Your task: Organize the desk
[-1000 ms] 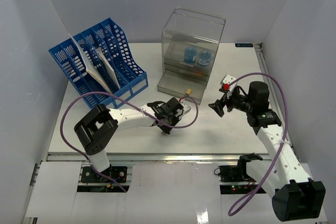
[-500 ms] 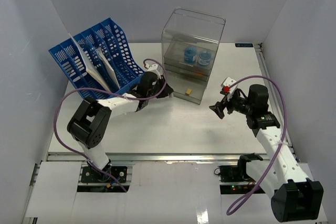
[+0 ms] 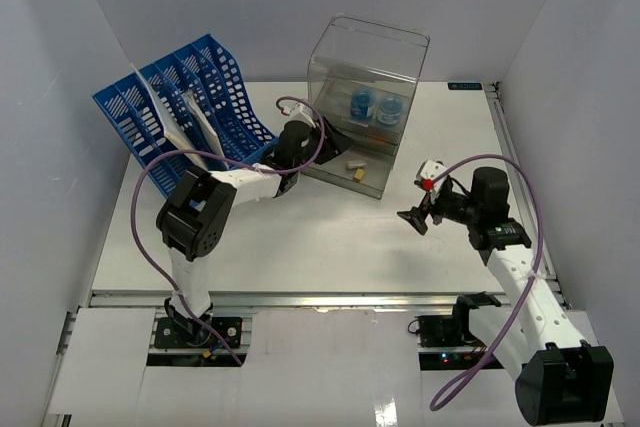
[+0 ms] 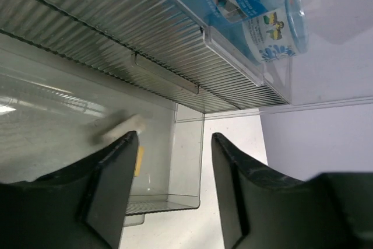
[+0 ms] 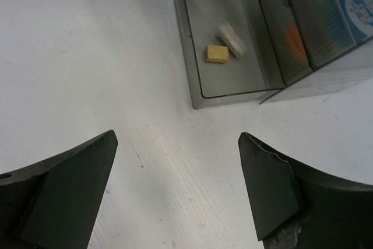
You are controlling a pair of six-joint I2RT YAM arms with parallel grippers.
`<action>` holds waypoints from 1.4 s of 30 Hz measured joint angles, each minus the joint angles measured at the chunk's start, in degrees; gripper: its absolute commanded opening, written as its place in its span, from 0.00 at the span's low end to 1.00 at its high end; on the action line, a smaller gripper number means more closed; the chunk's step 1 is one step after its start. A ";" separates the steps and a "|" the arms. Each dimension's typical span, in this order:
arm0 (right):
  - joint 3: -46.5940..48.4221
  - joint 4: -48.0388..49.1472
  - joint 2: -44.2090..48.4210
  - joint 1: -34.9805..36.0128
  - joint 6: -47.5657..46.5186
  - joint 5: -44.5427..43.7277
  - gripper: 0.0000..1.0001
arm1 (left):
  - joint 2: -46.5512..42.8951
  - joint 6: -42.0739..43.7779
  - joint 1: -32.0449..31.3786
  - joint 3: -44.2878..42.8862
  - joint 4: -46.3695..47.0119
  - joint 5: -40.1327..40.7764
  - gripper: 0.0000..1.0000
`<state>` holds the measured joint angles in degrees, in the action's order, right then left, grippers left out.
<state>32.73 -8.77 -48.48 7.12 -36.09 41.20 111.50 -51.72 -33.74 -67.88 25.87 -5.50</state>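
Observation:
The desk point(image 3: 300, 237) is a white tabletop between pale walls. A clear drawer box point(image 3: 365, 67) stands at the back with its bottom drawer point(image 3: 345, 169) pulled out. In that drawer lie a small white block point(image 3: 354, 163) and a yellow block point(image 3: 359, 175). My left gripper point(image 3: 325, 137) hovers over the drawer's left end, open and holding nothing; in the left wrist view the gripper point(image 4: 175, 138) shows the white block point(image 4: 122, 127) blurred below. My right gripper point(image 3: 412, 217) stands open above bare desk, right of the drawer. Both blocks appear past the right gripper point(image 5: 178, 137).
A blue slotted file rack point(image 3: 185, 112) with papers stands at the back left, close to the left arm. Two blue plastic jars point(image 3: 375, 107) sit in the box's upper drawer. A metal rail point(image 3: 300, 297) runs along the desk's front edge.
My left arm swung from mid-desk up to the open drawer and its jaws opened; a white block now lies in the drawer beside the yellow one. The right gripper drifted slightly nearer.

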 measured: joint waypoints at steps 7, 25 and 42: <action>-0.28 -5.30 -2.45 0.28 -15.48 11.47 0.87 | -3.84 6.20 0.07 1.98 0.76 -3.17 0.68; 27.00 -4.93 -43.46 27.89 -14.83 -18.16 0.14 | -64.97 32.86 0.15 37.03 -14.55 -6.64 0.98; 44.84 4.86 -68.80 28.38 -1.61 -60.11 0.65 | -83.34 30.54 0.15 44.18 -28.08 -0.28 0.98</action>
<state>77.57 -3.90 -117.28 35.51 -37.69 -18.90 28.16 -21.18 -33.58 -23.69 -2.21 -5.77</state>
